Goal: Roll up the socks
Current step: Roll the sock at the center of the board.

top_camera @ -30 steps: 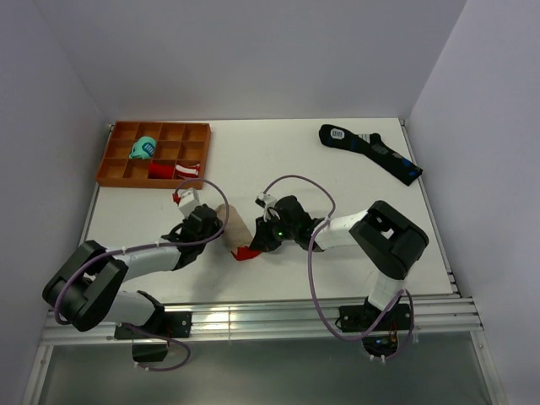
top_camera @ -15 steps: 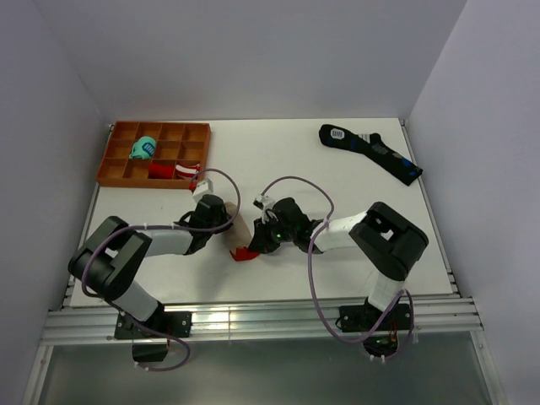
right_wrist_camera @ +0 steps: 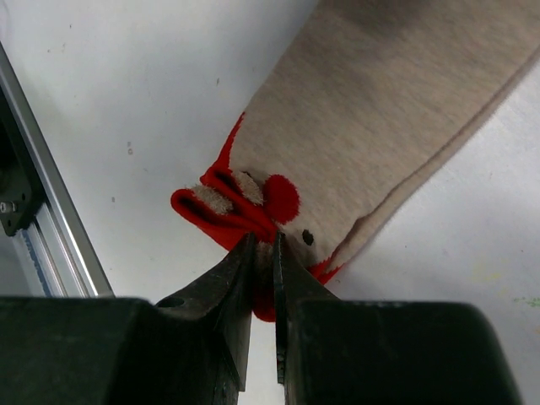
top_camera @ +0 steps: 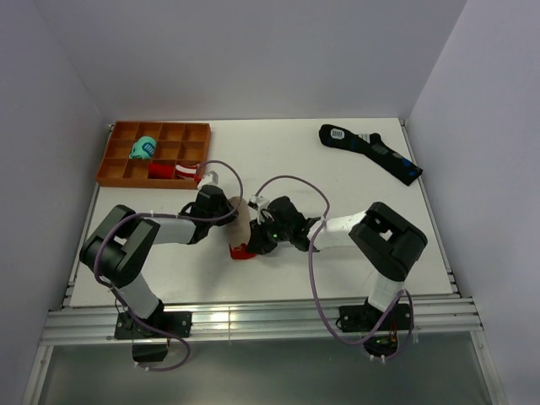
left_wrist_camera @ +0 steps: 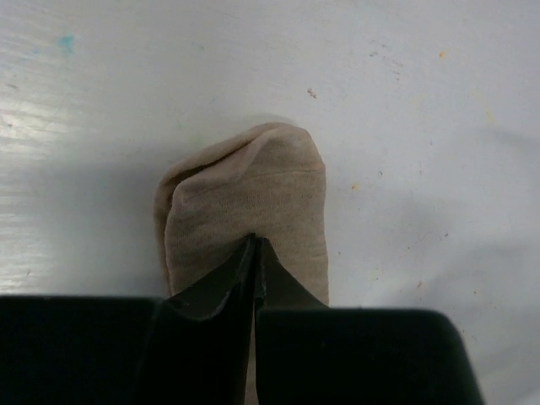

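Beige fabric of the socks [top_camera: 240, 222] is seen on the white table [top_camera: 337, 186], between the two arms and near the middle of the top view. The pair is laid out as a short strip, with its red end [top_camera: 240, 252] turned toward the near edge.

The left gripper [top_camera: 228, 211] is clamped on the far, beige end. In the left wrist view its fingers [left_wrist_camera: 211, 295] are pressed together on the cloth, and beyond them the socks [left_wrist_camera: 245, 194] are seen as a rounded fold lying on the table.

The right gripper [top_camera: 256, 242] is closed on the red end. In the right wrist view the red cuff [right_wrist_camera: 228, 211] is pinched between its fingers [right_wrist_camera: 219, 287], which are nearly touching. The beige length [right_wrist_camera: 380, 110] runs away to the upper right, and a metal rail [right_wrist_camera: 51, 228] is seen at the left.

An orange compartment tray [top_camera: 126, 180] stands at the far left corner. A teal rolled bundle [top_camera: 144, 148] is held in one compartment and a red-and-white bundle [top_camera: 171, 170] in the row nearer the arms. A long black sock [top_camera: 371, 150] with blue and white marks lies well apart, at the far right.
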You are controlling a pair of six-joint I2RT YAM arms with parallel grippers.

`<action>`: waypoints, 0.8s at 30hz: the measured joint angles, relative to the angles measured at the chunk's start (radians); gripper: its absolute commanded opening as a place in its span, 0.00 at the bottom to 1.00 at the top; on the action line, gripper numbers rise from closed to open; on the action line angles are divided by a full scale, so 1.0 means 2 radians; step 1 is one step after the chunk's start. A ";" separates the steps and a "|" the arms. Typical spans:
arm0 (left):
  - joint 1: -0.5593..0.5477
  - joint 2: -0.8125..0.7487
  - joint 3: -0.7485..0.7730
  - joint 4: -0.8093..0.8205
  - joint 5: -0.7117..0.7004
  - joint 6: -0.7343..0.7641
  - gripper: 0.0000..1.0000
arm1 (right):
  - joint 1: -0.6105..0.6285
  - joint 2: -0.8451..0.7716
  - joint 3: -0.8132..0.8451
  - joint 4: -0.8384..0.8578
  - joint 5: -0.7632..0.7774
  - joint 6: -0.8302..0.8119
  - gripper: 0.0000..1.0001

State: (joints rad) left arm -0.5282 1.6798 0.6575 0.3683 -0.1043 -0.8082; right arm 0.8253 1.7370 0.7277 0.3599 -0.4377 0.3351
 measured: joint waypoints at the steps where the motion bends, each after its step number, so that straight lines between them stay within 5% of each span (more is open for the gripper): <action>1: 0.000 0.003 0.001 0.005 0.004 0.002 0.09 | 0.000 0.001 0.006 -0.007 -0.001 -0.001 0.00; 17: 0.002 0.012 0.004 0.020 0.020 0.011 0.09 | -0.029 0.075 0.084 -0.049 -0.074 0.038 0.00; 24: 0.002 0.008 -0.002 0.028 0.024 0.015 0.21 | -0.034 0.097 0.121 -0.087 -0.083 0.057 0.01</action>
State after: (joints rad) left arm -0.5240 1.6951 0.6529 0.4236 -0.0563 -0.7773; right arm 0.7582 1.9305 0.9699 0.1860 -0.6033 0.4496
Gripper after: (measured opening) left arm 0.165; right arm 0.175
